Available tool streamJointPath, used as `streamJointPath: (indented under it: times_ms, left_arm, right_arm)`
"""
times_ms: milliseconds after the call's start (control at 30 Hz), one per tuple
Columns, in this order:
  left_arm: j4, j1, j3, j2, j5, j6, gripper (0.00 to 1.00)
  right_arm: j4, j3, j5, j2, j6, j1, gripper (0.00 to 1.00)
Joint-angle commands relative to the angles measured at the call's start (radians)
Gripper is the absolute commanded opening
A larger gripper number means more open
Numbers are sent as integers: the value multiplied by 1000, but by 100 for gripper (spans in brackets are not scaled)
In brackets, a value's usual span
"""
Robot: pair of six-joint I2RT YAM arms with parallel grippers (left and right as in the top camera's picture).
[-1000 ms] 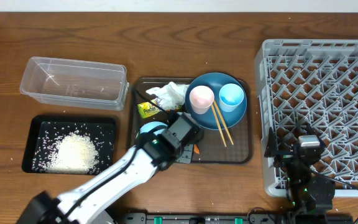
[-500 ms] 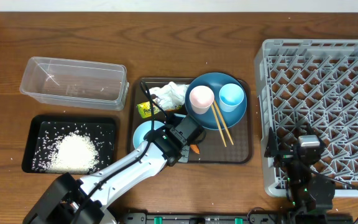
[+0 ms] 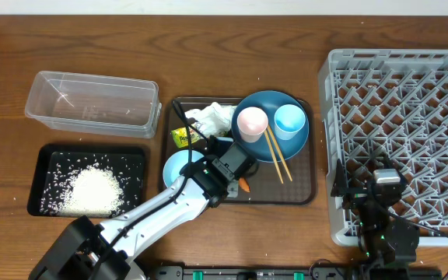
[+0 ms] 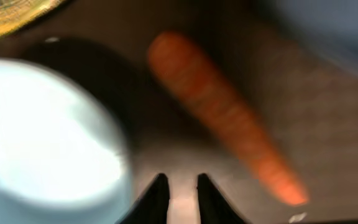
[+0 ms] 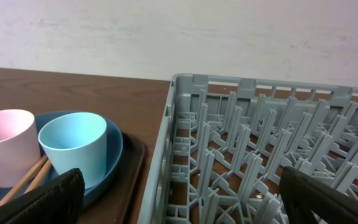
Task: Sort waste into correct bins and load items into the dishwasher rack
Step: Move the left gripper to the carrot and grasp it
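Note:
On the brown serving tray (image 3: 298,187) my left gripper (image 3: 237,174) hovers low. Its jaws are open by a narrow gap with nothing between them. The orange carrot (image 4: 222,112) lies just right of its fingertips (image 4: 157,198), and the light blue bowl (image 4: 48,137) sits to the left. The blue plate (image 3: 264,109) carries the pink cup (image 3: 252,123), the light blue cup (image 3: 289,120) and the chopsticks (image 3: 277,154). Tissue (image 3: 212,117) and wrapper (image 3: 181,138) lie at the tray's back left. My right gripper (image 5: 185,205) is wide open and empty over the rack (image 5: 260,143).
The clear tub (image 3: 92,101) stands at the back left. In front of it, the black tray (image 3: 49,159) holds a heap of rice (image 3: 90,190). The grey rack (image 3: 403,93) fills the right side of the table.
My left gripper has shifted slightly down over the tray, uncovering more of the light blue bowl. The right arm has stayed still.

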Motion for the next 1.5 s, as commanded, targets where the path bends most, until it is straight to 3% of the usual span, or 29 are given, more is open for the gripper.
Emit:
streamJointPath:
  times_ms: [0, 267, 500, 1467]
  left_arm:
    - [66, -1, -6, 1, 104, -32, 25]
    - [145, -1, -6, 2, 69, -253, 27]
    - [146, -1, -6, 5, 39, -348, 33]
    - [210, -1, -6, 135, -18, -442, 40]
  right_arm:
    - [-4, -2, 0, 0, -4, 0, 99]
    - [-4, -2, 0, 0, -4, 0, 99]
    - [-4, -2, 0, 0, -4, 0, 99]
    - [-4, -2, 0, 0, -4, 0, 99]
